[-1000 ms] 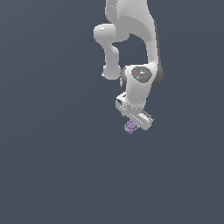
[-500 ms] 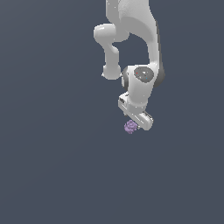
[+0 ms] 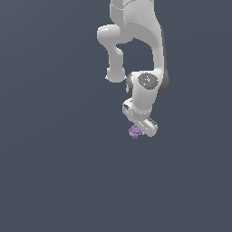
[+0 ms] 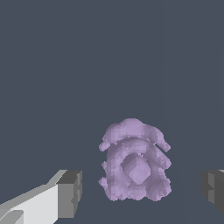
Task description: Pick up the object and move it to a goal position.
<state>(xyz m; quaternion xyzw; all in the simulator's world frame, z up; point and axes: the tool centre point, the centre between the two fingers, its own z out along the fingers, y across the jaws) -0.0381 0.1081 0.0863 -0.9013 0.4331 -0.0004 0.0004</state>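
Since the earlier frames the arm has shifted only slightly, the gripper (image 3: 137, 132) settling lower over the object (image 3: 134, 131), a pale-purple knobbly cluster. In the wrist view the fingers (image 4: 70, 194) stand wide apart on either side of the object (image 4: 134, 162), touching nothing and holding nothing. A sound grasp calls for centring the cluster between the pads, descending fully, then closing evenly on its lumpy flanks. The surface (image 3: 54, 172) is uniform dark grey; its contact with the object is probable but not clearly resolved.
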